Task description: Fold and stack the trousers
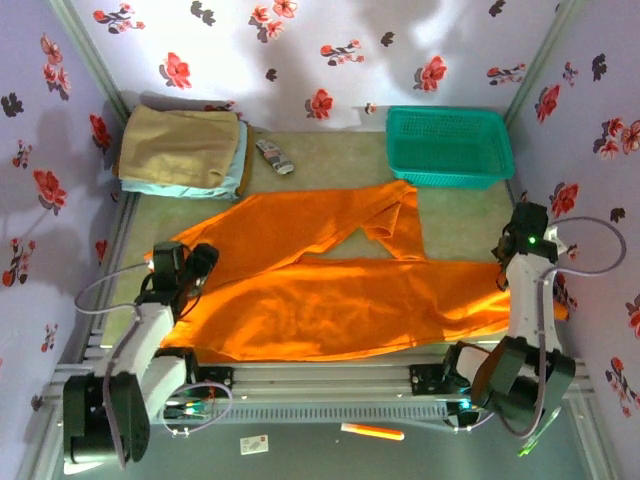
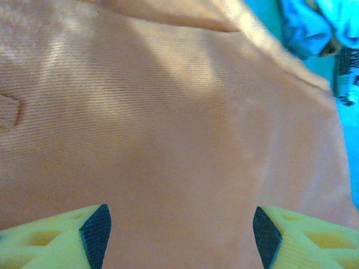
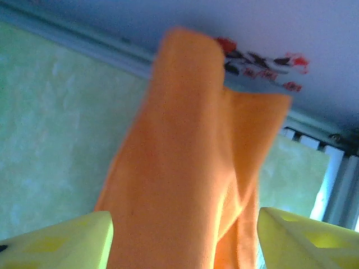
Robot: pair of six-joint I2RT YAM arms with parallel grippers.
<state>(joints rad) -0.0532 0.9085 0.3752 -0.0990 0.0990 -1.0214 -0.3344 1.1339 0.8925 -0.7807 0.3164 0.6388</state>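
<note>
trousers point(image 1: 330, 290), bright orange, lie spread across the near half of the table point(image 1: 330, 165), their long near edge running just beyond the metal rail point(image 1: 320, 378) where both arms are bolted. one leg stretches left to right along that edge. the other angles toward the far right and is folded back on itself just short of the green basket point(image 1: 450, 147). on the near side of the rail lie an orange pen point(image 1: 372, 432) and a small white card point(image 1: 253, 444). the left gripper point(image 1: 195, 268) sits over the left end of the cloth. in the left wrist view its yellow fingers point(image 2: 95, 235) with dark pads stand wide apart above smooth orange fabric, gripping nothing, though i cannot tell whether the tips touch the cloth. the right gripper point(image 1: 525, 235) is at the right end of the trousers. in the right wrist view its fingers point(image 3: 67, 241) are spread wide, and a blurred fold of orange cloth rises between them without being pinched. farther back, a small patterned object point(image 1: 275, 155) lies on bare table. at the far left a tan folded garment point(image 1: 180, 145) rests on a light blue folded garment point(image 1: 170, 187), well apart from the basket at the far right. floral walls point(image 1: 330, 50) close the scene behind.
</note>
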